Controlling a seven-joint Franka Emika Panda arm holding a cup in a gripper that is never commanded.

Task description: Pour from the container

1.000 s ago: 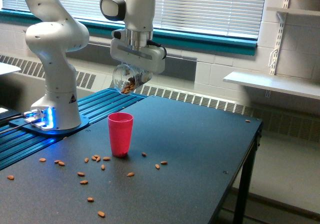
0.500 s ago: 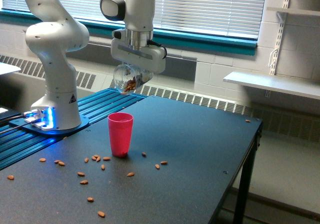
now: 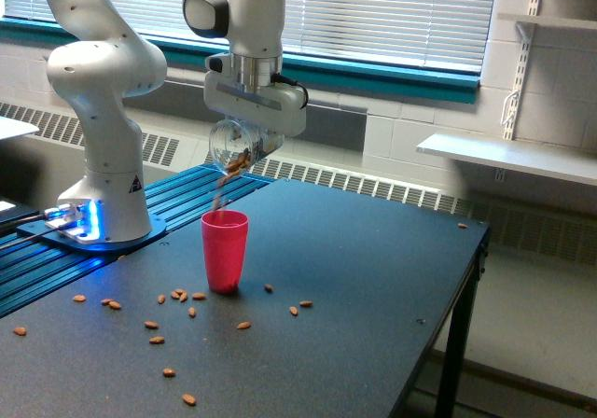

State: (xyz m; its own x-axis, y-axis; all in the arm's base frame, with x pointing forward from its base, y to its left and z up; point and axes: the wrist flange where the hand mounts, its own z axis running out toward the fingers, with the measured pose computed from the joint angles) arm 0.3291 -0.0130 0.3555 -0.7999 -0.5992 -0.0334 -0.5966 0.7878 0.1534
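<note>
I am holding the container (image 3: 232, 147) in the air, tipped well over so its long axis is lying close to level and its mouth is pointing down toward the exterior view's left. My fingers (image 3: 254, 140) are clamping its round body from above, so the container is sitting directly beneath my wrist with the mouth sticking out past it. What matters is the line from that mouth to the red cup (image 3: 225, 250): the cup is standing upright on the surface (image 3: 373, 278), toward its rear left corner, and its rim is lying almost straight below the mouth. Nuts (image 3: 222, 194) are dropping in a thin stream between the two. More nuts (image 3: 183, 296) are lying scattered around the cup's base, so I judge my aim needs care.
</note>
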